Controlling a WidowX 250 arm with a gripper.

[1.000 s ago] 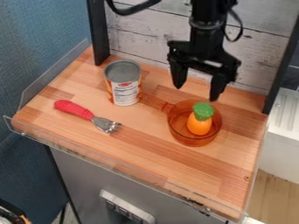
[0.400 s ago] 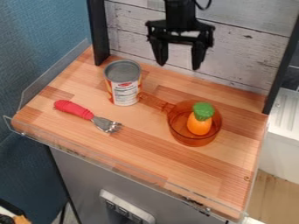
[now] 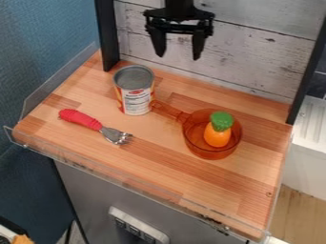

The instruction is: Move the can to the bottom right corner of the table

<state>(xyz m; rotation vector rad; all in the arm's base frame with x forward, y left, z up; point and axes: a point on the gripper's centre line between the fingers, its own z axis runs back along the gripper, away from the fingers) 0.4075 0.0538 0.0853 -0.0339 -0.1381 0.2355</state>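
Note:
My gripper [image 3: 178, 55] hangs open near the top of the view, in front of the whitewashed wood wall, with nothing between its fingers. Below it and a little to the left, the can [image 3: 134, 90] stands upright on the wooden table [image 3: 210, 178], towards the back left. It has a grey metal top and a white, red and yellow label. A clear gap separates gripper and can.
An orange see-through pan [image 3: 203, 150] holds an orange toy with a green top [image 3: 219, 129]; its handle points towards the can. A red-handled fork [image 3: 96, 126] lies at the left. Clear low guards [image 3: 127, 178] line the front and left edges.
The gripper has moved left and up in the view, from above the pan to behind and right of the can, still open. Can, pan and fork have kept their places.

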